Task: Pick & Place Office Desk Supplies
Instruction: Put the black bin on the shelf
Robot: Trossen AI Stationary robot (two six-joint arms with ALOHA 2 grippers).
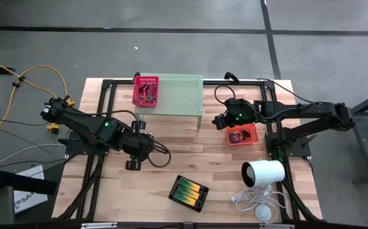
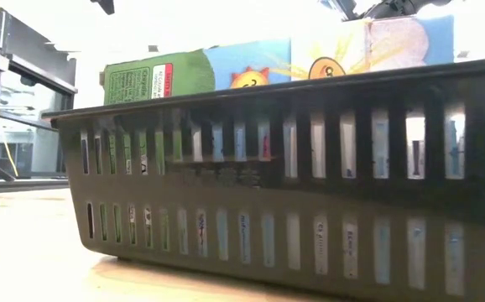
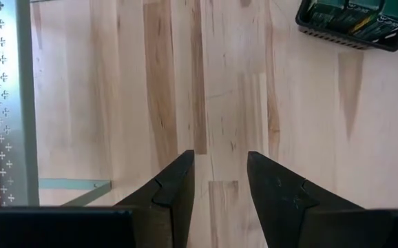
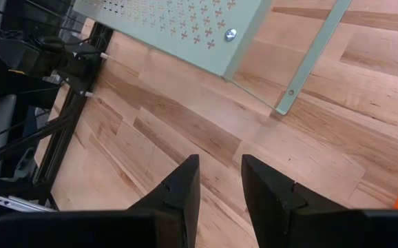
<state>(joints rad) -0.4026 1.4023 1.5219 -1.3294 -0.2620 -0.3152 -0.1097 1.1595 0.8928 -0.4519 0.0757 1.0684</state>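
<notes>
- The left gripper (image 1: 133, 164) hangs over bare wood at the centre-left of the table (image 1: 190, 152). Its 2 fingers (image 3: 178, 189) stand apart with a clear strip of tabletop between them, and nothing is held.
- The right gripper (image 1: 217, 121) sits just beside the near right corner of the pale green perforated stand (image 1: 177, 95), next to the orange tray (image 1: 242, 135). Its 2 fingers (image 4: 182, 189) stand apart with a narrower gap, empty, over bare wood.
- The orange tray lies on the table right of centre, directly under the right arm's wrist. Small coloured items, including a blue ring, lie inside it; the finer details cannot be made out.
- The pink-red tray (image 1: 146, 91) rests on the left end of the pale green stand, with thin loops inside it.
- The black tray (image 1: 188, 192) lies at the near centre of the table, turned at an angle. It holds yellow-and-green boxes (image 1: 190, 189) in a row. In the low view, this tray fills most of the picture.
- A white cylinder (image 1: 263, 173) lies on its side near the right front corner, with a coiled white cable (image 1: 251, 200) just beside it.
</notes>
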